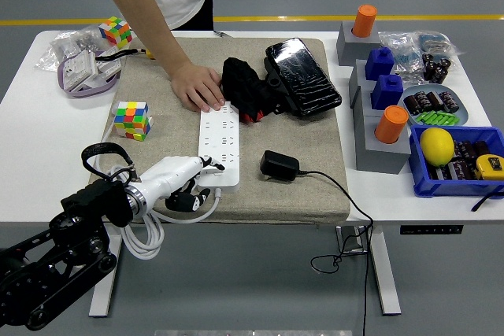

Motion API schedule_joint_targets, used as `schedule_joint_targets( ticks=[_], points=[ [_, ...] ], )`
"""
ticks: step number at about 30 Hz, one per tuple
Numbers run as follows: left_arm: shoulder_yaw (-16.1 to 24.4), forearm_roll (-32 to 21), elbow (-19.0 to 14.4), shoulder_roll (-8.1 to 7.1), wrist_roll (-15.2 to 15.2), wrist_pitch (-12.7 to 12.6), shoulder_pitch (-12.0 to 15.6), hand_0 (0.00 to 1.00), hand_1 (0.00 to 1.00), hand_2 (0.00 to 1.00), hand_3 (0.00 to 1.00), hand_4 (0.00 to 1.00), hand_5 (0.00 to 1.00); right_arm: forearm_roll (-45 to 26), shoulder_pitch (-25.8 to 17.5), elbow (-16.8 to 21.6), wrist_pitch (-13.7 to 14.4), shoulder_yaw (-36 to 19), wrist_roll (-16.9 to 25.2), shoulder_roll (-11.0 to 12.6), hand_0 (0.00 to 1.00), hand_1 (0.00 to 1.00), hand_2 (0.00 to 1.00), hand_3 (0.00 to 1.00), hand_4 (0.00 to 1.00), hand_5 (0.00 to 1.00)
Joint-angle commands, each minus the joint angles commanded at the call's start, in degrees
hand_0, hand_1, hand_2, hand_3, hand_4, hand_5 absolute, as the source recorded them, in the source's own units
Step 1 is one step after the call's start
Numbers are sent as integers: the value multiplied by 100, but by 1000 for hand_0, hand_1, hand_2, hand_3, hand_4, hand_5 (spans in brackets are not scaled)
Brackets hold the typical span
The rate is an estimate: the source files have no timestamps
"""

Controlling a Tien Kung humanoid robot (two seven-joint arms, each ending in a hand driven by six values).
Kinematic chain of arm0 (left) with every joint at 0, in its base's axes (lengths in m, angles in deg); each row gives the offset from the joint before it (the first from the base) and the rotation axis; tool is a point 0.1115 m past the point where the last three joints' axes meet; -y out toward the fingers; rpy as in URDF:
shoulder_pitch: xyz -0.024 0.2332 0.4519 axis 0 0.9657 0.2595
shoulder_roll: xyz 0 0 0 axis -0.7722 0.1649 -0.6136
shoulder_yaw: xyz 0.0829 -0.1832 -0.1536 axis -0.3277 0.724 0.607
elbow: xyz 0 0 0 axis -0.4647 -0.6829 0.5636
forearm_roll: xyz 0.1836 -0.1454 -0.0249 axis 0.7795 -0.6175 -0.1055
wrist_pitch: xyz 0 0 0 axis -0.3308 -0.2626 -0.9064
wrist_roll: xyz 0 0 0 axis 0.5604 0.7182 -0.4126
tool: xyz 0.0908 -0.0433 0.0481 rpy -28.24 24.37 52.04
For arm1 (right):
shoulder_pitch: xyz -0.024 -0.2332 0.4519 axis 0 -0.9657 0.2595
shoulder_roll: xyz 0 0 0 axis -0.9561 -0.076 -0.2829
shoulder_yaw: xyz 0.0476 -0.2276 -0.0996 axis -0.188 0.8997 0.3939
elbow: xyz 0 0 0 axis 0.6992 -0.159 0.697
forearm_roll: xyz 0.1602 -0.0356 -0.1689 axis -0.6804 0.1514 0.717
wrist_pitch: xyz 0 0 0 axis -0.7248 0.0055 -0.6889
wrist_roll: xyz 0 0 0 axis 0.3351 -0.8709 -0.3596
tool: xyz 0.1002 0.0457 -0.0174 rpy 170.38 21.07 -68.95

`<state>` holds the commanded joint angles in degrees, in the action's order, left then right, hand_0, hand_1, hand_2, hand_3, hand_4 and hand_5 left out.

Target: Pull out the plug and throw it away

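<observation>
The black plug [279, 166] lies loose on the beige mat [315, 155], right of the white power strip [220, 144], its black cable trailing off the table's front edge. My left hand [189, 181] is down at the strip's near end, low over the mat's front left, fingers curled and holding nothing. A person's hand [198, 88] holds down the strip's far end. My right arm is out of view.
A black pouch [303, 76] and black cloth [248, 88] lie at the mat's back. Rubik's cubes [131, 120] stand left. Grey blocks with blue and orange pegs [386, 112] and a blue bin with a lemon [435, 145] fill the right side.
</observation>
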<state>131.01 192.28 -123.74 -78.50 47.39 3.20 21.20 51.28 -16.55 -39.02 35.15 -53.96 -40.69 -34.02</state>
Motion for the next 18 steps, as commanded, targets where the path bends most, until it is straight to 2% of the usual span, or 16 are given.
schedule_joint_targets(
  ticks=[8, 18],
  points=[
    [-33, -33, -23, -75, 93, 177, 37, 51, 42, 108, 825, 504, 2, 1, 0, -1, 2, -12, -4, 2, 569, 645, 669, 568, 971, 489],
    [-102, -71, 42, -32, 131, 229, 3, 51, 42, 108, 816, 504, 2, -12, -2, 3, 10, 11, -1, -4, 568, 645, 669, 568, 971, 489]
  ],
)
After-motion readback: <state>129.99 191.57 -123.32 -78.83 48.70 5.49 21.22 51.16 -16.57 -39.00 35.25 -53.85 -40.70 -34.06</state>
